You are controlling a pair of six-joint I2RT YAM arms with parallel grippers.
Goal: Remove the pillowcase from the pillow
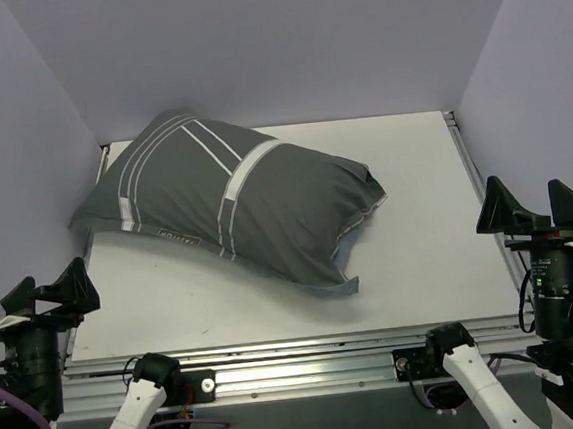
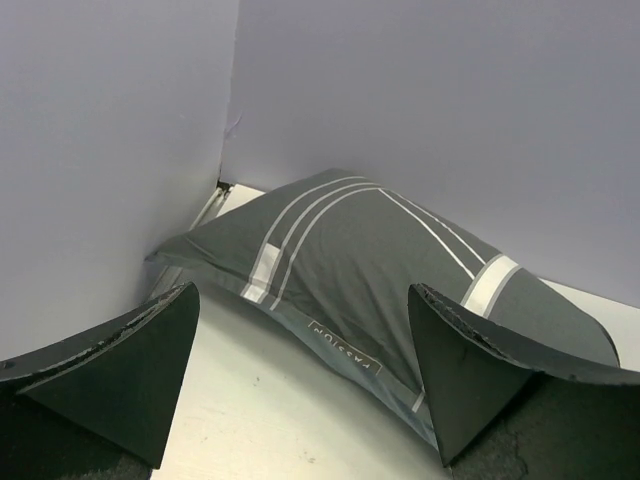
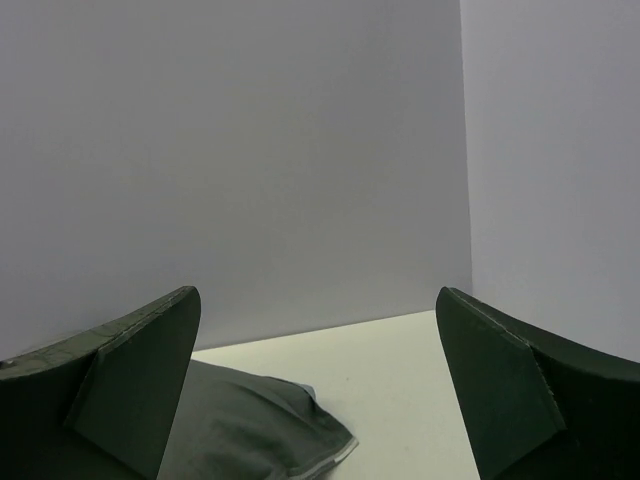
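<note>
The pillowcase (image 1: 235,204), dark grey with white stripes, lies plump across the left and middle of the white table, striped face up, its light blue-grey underside edge showing at the near right corner. It covers the pillow, which is hidden inside. It also shows in the left wrist view (image 2: 370,255) and the right wrist view (image 3: 235,430). My left gripper (image 1: 47,291) is open and empty at the table's near left corner, apart from the case. My right gripper (image 1: 540,210) is open and empty off the table's right edge.
The white table (image 1: 418,223) is boxed in by lavender walls (image 1: 282,44) at the back and on both sides. A metal rail (image 1: 299,359) runs along the near edge above the arm bases.
</note>
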